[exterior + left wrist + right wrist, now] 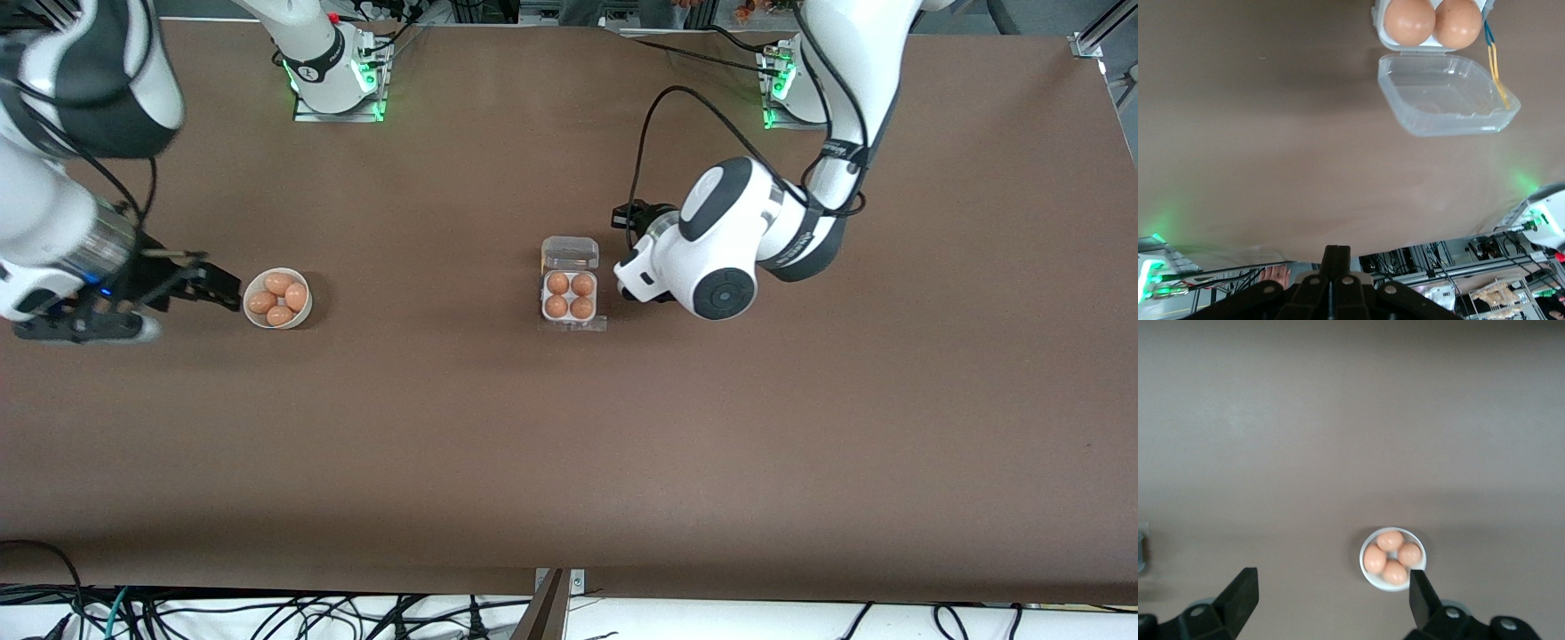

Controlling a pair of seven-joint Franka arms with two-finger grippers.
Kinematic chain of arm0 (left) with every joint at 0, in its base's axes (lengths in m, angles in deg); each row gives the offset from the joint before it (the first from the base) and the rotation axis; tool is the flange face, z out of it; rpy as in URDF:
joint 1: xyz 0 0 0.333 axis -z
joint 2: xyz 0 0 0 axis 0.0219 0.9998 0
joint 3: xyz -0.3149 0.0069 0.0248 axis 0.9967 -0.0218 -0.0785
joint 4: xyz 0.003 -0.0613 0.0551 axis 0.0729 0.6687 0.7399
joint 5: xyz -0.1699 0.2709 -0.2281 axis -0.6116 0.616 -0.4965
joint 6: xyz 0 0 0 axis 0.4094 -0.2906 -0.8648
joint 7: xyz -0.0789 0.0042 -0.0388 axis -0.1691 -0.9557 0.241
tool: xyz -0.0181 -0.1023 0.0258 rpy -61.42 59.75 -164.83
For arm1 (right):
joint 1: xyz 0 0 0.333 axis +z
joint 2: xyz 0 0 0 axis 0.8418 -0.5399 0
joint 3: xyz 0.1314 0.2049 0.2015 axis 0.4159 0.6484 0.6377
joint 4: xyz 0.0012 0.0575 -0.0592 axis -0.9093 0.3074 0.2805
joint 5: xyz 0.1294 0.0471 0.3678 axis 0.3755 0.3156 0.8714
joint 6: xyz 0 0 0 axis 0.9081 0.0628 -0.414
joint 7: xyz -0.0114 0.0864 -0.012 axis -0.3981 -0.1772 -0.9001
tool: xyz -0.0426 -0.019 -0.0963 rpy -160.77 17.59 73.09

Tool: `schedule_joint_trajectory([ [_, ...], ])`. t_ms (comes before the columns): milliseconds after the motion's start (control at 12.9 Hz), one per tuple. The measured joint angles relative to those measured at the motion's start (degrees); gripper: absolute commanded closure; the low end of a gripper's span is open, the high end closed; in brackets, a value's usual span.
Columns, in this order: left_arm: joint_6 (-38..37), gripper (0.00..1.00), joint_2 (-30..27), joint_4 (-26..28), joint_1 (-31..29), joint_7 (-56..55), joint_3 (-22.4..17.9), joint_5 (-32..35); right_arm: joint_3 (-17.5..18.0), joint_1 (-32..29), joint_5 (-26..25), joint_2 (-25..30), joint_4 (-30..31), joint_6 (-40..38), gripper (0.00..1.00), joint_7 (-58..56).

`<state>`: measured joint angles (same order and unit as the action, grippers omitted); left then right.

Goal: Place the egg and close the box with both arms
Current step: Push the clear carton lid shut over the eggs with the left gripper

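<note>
The box (544, 298) sits mid-table with its clear lid (570, 253) lying open, farther from the front camera than the tray. Every cell holds an orange-brown egg (557, 284). The left wrist view shows two of these eggs (1409, 20) and the open lid (1445, 97). My left gripper (1338, 257) is shut and empty, raised beside the box toward the left arm's end; the front view hides its fingers under the wrist. My right gripper (222, 292) is open and empty beside the bowl; it also shows in the right wrist view (1331, 579).
A round white bowl (305, 313) with several loose eggs (279, 284) stands toward the right arm's end, and shows in the right wrist view (1421, 547). A black cable loops above the left wrist (711, 240). Brown tabletop lies all around.
</note>
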<state>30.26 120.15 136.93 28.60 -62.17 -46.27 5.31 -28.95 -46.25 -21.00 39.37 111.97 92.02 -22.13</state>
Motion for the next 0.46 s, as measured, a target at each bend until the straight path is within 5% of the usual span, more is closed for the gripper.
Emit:
schedule_joint_trajectory([
  [463,7.4,1.00,4.6,-0.4,6.3,-4.6,0.0,0.0,5.2,-8.4,0.0,11.0,1.9,-9.4,0.00,0.0],
])
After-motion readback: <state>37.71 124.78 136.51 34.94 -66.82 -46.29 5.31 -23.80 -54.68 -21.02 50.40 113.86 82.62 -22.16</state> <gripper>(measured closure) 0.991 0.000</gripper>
